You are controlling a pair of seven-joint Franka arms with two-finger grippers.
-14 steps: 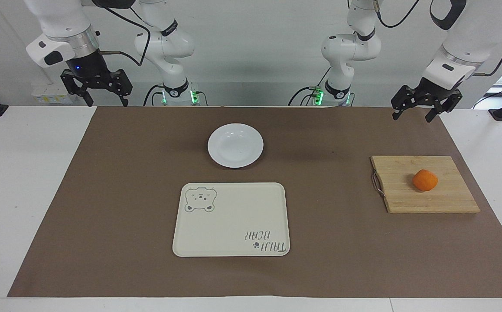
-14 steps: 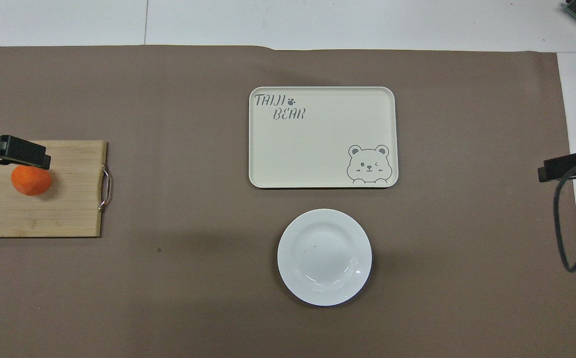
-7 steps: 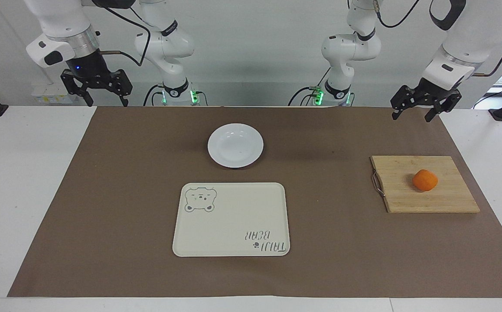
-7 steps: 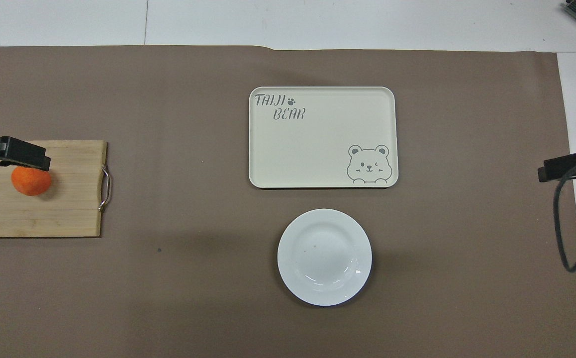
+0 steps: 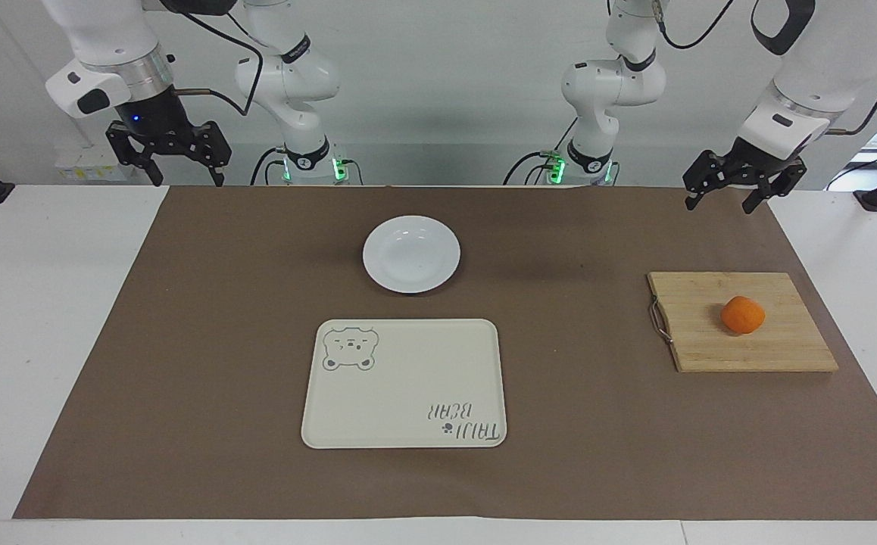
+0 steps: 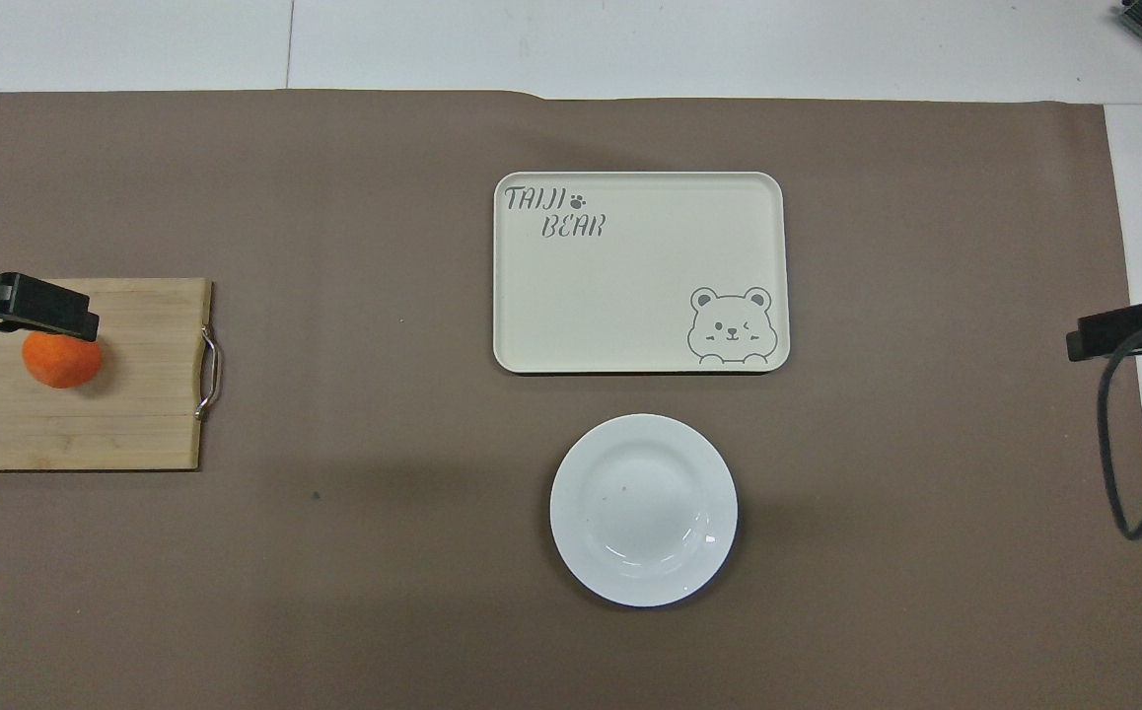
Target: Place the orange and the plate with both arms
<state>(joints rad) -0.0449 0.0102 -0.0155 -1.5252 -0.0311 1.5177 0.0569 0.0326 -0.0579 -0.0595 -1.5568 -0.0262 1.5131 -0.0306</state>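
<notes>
Nothing has shifted since a second ago: the left gripper (image 5: pixel 726 200) is still, its jaws wide and empty as before, raised over the brown mat, at the left arm's end. From overhead its tip (image 6: pixel 24 306) overlaps the orange, but the facing view shows it high and well clear, so nothing is touched. The right gripper (image 5: pixel 166 163) hangs equally high over the right arm's corner of the worktop, jaws wide and holding nothing; that arm looks to be waiting.

The orange (image 5: pixel 743 315) sits on the bamboo cutting board (image 5: pixel 741 348), toward the left arm's end and about as far from the robots as the left gripper's spot. That puts it on the side the left arm serves. The plate (image 5: pixel 411 253) lies flat on the mat (image 5: pixel 597 424) midway between the arms, nearer the robots than the cream bear tray (image 5: pixel 404 383), just apart from it. The tray, bare, reads as the likely destination, with plate first and fruit after.

No step is done yet. My guess is that the left arm goes down onto the orange while the right arm takes the plate by its rim.
</notes>
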